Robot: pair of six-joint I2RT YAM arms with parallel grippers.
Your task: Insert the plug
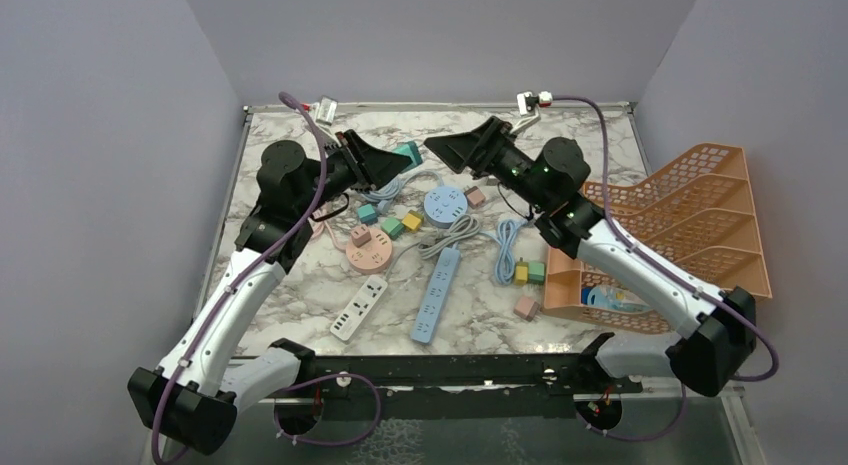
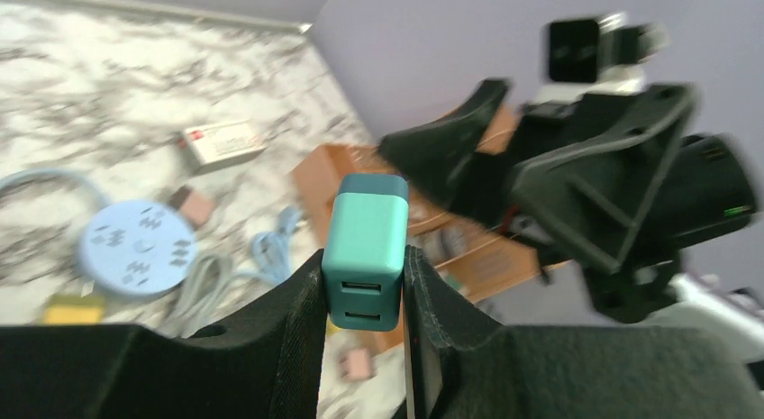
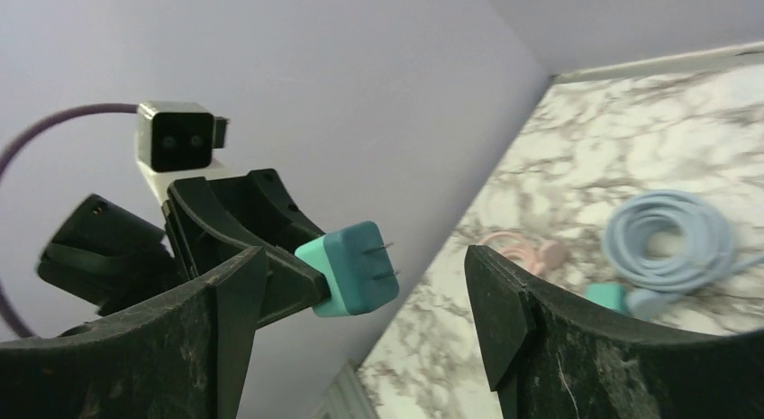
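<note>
Holding the teal plug (image 2: pixel 365 248) tight between the left fingers (image 1: pixel 392 163), high up over the far side of the counter (image 1: pixel 300 280) and not touching it. Pinched on two flat sides, with the little USB holes facing back at the left wrist and the two metal pins poking out the other way. Lying long-ways from left to right, with pins aimed at the right fingers (image 1: pixel 452 150) just across the gap. Spread wide open over there, with nothing inside, framing the plug in the right wrist view. Near, but apart. Bent up and reaching in toward each other, both arms, with tips almost meeting in the middle. Probably needing a turn or a hand-over next: pins aimed sideways, not down at the round blue socket (image 1: pixel 445 203) or the long blue strip (image 1: pixel 436 295) lying flat below.
</note>
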